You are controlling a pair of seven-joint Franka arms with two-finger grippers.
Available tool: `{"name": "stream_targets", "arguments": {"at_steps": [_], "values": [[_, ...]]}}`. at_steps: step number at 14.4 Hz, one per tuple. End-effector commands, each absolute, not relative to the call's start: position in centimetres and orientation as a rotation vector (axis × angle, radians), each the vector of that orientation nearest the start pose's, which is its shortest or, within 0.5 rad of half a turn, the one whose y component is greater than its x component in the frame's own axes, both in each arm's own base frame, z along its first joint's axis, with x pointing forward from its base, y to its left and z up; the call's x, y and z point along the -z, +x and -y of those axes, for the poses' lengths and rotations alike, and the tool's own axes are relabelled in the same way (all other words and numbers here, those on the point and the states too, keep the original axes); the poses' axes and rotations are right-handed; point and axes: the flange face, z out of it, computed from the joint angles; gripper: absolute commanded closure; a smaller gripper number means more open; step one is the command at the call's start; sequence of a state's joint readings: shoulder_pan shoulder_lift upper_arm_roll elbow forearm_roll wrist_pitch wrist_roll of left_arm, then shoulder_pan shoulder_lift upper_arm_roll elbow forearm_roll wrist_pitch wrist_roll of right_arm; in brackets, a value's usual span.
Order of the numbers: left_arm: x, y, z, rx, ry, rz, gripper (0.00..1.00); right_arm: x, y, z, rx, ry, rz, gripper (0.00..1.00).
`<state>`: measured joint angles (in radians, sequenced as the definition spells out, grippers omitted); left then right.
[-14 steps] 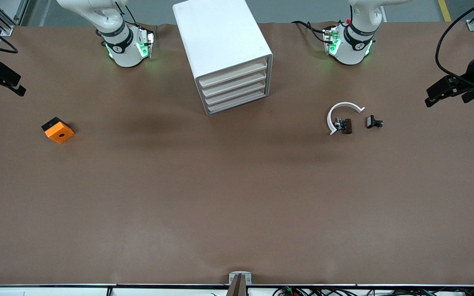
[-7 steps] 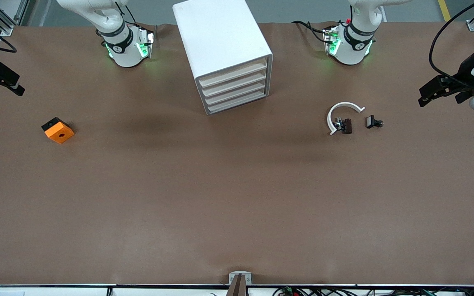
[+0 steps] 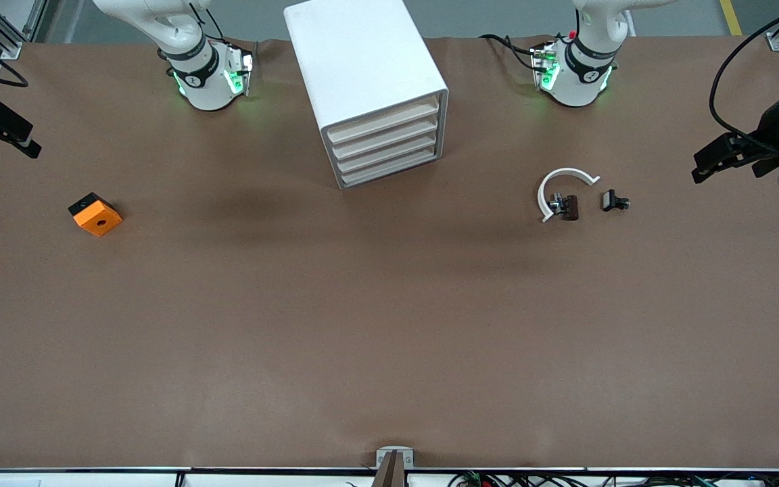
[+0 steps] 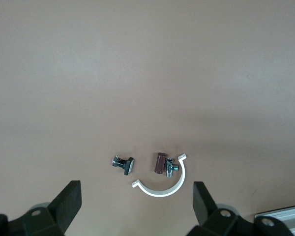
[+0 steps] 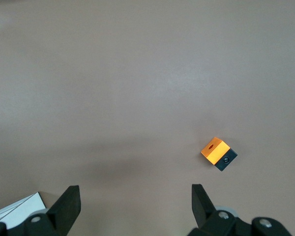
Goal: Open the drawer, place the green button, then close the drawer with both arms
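Observation:
The white cabinet (image 3: pixel 362 61) stands between the two arm bases, and all four cream drawer fronts (image 3: pixel 384 144) are shut flush. The button shows in no view. My left gripper (image 3: pixel 698 171) hangs open over the left arm's end of the table. In the left wrist view the left gripper (image 4: pixel 137 206) is empty, with the clip pieces lying on the table past its fingertips. My right gripper (image 3: pixel 30 144) hangs open over the right arm's end of the table. The right wrist view also shows the right gripper (image 5: pixel 136 206) holding nothing.
An orange block with a black hole (image 3: pixel 95 214) (image 5: pixel 218 153) lies near the right arm's end. A white curved band (image 3: pixel 560 184) (image 4: pixel 163 185) with a dark clip piece (image 3: pixel 569 207) (image 4: pixel 160 162), and a second black clip piece (image 3: pixel 612 200) (image 4: pixel 124 163), lie near the left arm's end.
The left gripper has shifted slightly at its end of the table, first toward the cabinet, then back and lower. The right gripper barely moved. Nothing on the table moved.

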<state>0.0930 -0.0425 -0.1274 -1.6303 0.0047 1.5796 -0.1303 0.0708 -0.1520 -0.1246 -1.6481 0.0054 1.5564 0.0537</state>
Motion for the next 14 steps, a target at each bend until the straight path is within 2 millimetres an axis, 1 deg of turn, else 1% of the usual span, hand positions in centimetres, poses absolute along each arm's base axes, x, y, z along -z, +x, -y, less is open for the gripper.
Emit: {"name": "stream_targets", "arguments": {"at_steps": [1,4,6,9,14], "values": [[-63.1,53.5,1.4,-0.026,-3.113,0.161,0.0,-67.1,50.6,3.3,0.09,-3.129,-0.156,0.0],[-63.5,52.1,1.5,-0.019,-3.107,0.166,0.0,-67.1,50.6,3.3,0.09,-3.129,-0.156,0.0],[-64.0,51.8,1.7,-0.002,-3.106,0.162,0.0,-67.0,50.6,3.3,0.085,-3.129,-0.158,0.0],[-64.2,50.8,1.5,0.009,-3.103,0.167,0.0,-66.4,50.6,3.6,0.035,-3.131,-0.17,0.0],[-64.1,51.2,1.5,0.016,-3.107,0.15,0.0,-66.3,50.6,3.7,0.025,-3.133,-0.178,0.0]]}}
